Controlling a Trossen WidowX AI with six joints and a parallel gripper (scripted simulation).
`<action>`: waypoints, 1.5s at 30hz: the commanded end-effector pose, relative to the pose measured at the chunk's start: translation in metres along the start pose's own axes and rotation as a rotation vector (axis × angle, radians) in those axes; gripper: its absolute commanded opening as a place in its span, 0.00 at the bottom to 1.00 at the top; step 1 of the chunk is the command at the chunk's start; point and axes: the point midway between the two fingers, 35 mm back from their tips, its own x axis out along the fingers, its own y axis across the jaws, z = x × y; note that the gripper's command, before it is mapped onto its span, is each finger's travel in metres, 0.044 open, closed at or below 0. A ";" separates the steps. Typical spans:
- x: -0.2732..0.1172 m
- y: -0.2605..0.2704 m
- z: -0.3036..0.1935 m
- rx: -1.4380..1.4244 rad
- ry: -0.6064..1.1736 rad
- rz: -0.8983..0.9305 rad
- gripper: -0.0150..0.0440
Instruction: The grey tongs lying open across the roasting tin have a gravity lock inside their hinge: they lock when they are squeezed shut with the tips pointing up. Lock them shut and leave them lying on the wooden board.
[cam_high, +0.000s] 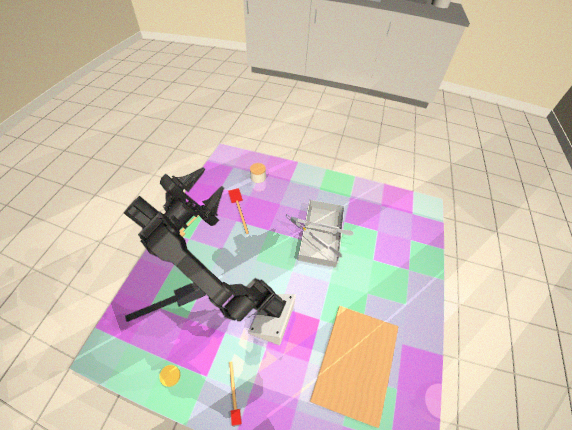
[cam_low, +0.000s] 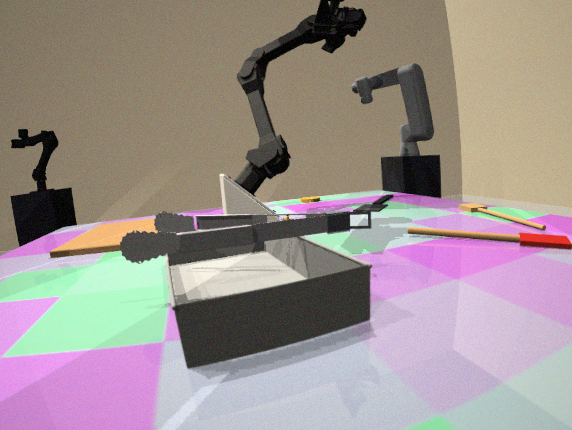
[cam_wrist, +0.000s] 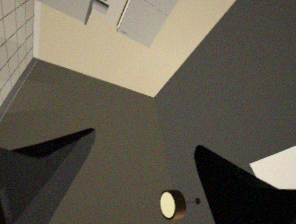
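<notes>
The grey tongs (cam_high: 346, 231) (cam_low: 215, 241) lie spread open across the roasting tin (cam_high: 320, 262) (cam_low: 280, 310). Their scalloped tips stick out past one side of the tin and the hinge end past the other, towards the arm's side. The wooden board (cam_high: 357, 365) (cam_low: 107, 235) lies flat on the mat, apart from the tin, with nothing on it. My gripper (cam_high: 212, 179) (cam_wrist: 146, 142) is open and empty, raised high above the mat and well away from the tongs. The wrist view shows only walls, tiled floor, grey cabinets and a lamp between and around the fingers; the tongs are not in it.
A red-headed tool (cam_high: 235, 195) (cam_low: 545, 240) lies between gripper and tin; another (cam_high: 236, 417) lies near the front. A cylinder with an orange top (cam_high: 257, 172) stands at the back. A yellow disc (cam_high: 170, 375) (cam_low: 310, 199) and a long black tool (cam_high: 150, 307) lie on the arm's far side.
</notes>
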 end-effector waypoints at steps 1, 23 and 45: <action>0.000 0.000 0.000 0.000 0.000 0.000 0.98; 0.088 0.193 0.174 -0.709 -0.056 0.509 1.00; 0.205 0.477 0.067 -0.416 -0.361 1.741 1.00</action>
